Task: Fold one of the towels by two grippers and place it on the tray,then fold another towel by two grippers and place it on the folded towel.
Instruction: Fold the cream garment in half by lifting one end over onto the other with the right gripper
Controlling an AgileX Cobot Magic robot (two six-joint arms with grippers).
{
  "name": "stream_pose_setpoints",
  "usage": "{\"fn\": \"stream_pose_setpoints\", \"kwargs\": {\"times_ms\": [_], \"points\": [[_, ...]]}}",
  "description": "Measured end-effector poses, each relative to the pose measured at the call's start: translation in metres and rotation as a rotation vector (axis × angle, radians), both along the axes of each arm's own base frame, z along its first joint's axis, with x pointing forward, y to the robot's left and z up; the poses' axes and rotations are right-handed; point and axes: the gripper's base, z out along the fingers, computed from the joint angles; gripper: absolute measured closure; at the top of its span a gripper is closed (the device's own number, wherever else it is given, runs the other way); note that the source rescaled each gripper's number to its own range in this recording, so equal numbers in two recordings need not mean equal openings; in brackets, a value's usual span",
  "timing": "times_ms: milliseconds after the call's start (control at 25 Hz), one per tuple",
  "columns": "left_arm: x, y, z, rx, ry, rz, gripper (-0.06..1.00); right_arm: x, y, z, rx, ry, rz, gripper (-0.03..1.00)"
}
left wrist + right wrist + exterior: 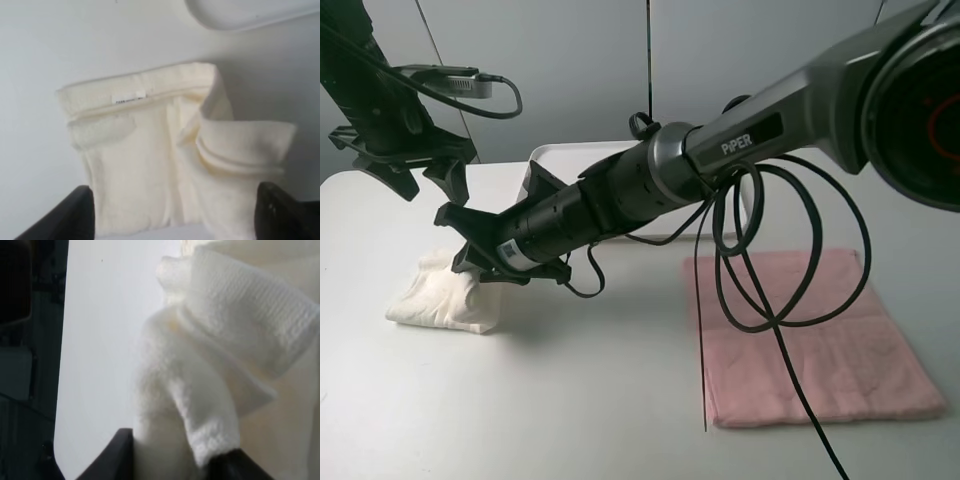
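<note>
Though folded, not on tray [570, 150]: cream towel [430, 300] on table [570, 400], left-front of it. Left gripper [430, 185] splayed empty above. Right gripper [460, 245] across at towel edge, clamped or slack: cannot tell.

Left gripper [425, 182] raised, jaws wide — right gripper [465, 242] reaches across, low.

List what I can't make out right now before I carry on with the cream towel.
Tray: mostly hidden behind the right arm in the exterior high view; cut off by the frame edge in the left wrist view.
Towel label: print too small in the left wrist view.
</note>
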Motion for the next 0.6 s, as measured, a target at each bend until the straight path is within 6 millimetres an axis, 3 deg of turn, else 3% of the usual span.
{"fn": "stream_pose_setpoints", "kwargs": {"times_ms": [160, 400, 600], "points": [[0.0, 0.0, 0.0, 0.0, 0.0, -0.002, 0.1, -0.005, 0.014, 0.01, 0.016, -0.029, -0.002, 0.49], [0.0, 0.0, 0.0, 0.001, 0.0, -0.004, 0.1, 0.002, 0.021, 0.023, 0.045, -0.067, -0.021, 0.35], [0.0, 0.001, 0.0, 0.01, 0.002, -0.007, 0.1, 0.001, 0.021, 0.022, 0.035, -0.083, -0.005, 0.33]]}}
